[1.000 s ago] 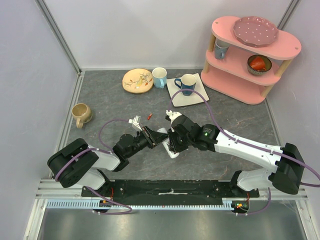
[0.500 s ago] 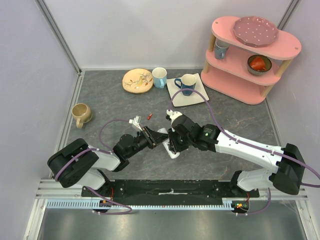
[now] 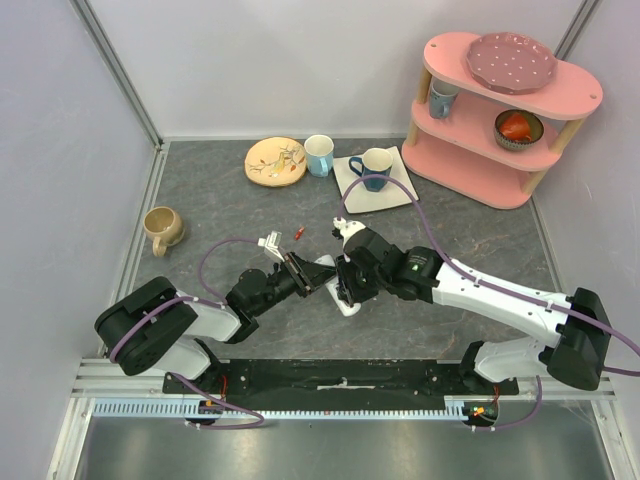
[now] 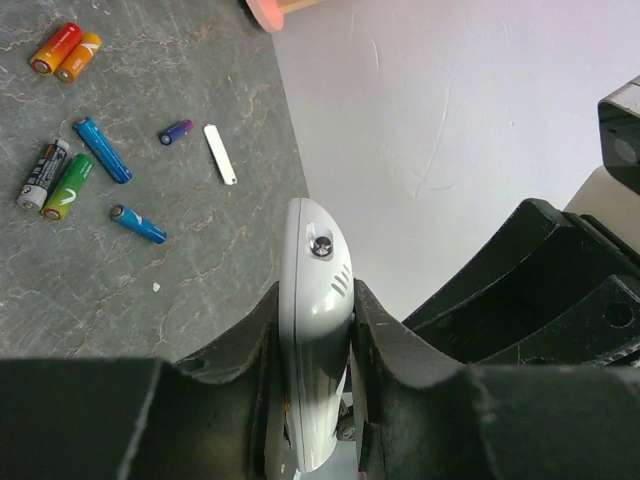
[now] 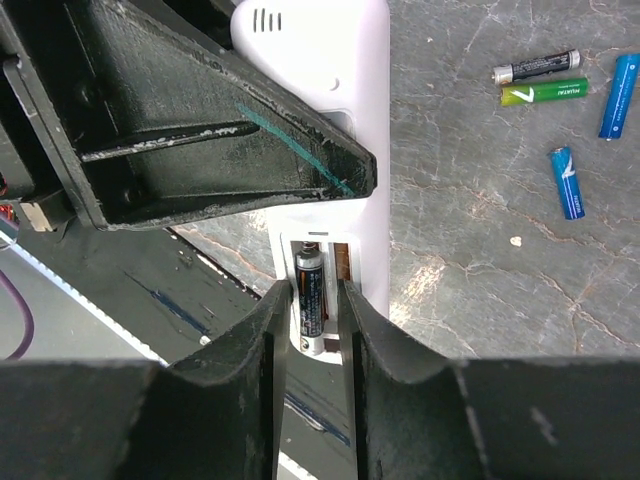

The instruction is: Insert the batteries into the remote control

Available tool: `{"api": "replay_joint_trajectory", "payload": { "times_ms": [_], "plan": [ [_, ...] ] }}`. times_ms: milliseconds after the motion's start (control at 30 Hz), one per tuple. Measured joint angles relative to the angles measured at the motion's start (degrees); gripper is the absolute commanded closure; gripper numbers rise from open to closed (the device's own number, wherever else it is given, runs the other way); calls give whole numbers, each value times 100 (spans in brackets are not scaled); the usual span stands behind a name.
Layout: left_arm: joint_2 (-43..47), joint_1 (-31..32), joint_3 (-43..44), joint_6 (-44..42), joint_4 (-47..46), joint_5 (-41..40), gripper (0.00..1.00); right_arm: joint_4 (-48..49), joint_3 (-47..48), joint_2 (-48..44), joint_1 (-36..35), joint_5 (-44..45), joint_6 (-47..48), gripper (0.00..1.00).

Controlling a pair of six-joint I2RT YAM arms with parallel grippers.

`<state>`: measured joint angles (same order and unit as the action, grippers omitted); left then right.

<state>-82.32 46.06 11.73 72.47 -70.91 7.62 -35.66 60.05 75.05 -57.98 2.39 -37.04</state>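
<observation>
Clamping the remote (image 4: 315,340) tight by its front and back in the left pincer (image 4: 314,295), at the middle of the bench (image 3: 200,200). Straddling a dark battery (image 5: 308,298), lying in the remote's open compartment (image 5: 341,262), with the right pincer (image 5: 311,290), jaws narrowly parted, gripping nothing. Leaving spare batteries (image 5: 545,93) loose on the bench alongside.

Seven batteries (image 4: 102,136) lie loose on the table (image 3: 200,190), two red-orange, three bluish, one green and one dark, with an eighth battery (image 5: 308,295) in the one remote (image 4: 315,300), plus one white cover (image 4: 220,153), four cups (image 3: 319,155), two plates (image 3: 275,161), one bowl (image 3: 519,129) and one shelf (image 3: 470,160).
</observation>
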Motion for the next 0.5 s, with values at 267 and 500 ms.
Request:
{"api": "replay_joint_trajectory", "payload": {
  "times_ms": [267,500],
  "plan": [
    [-2,61,0,39,-105,35,98,4,138,-13,-4,31,-7,61],
    [-55,68,0,66,-162,50,98,4,210,-13,-4,114,-7,59]
  ]
}}
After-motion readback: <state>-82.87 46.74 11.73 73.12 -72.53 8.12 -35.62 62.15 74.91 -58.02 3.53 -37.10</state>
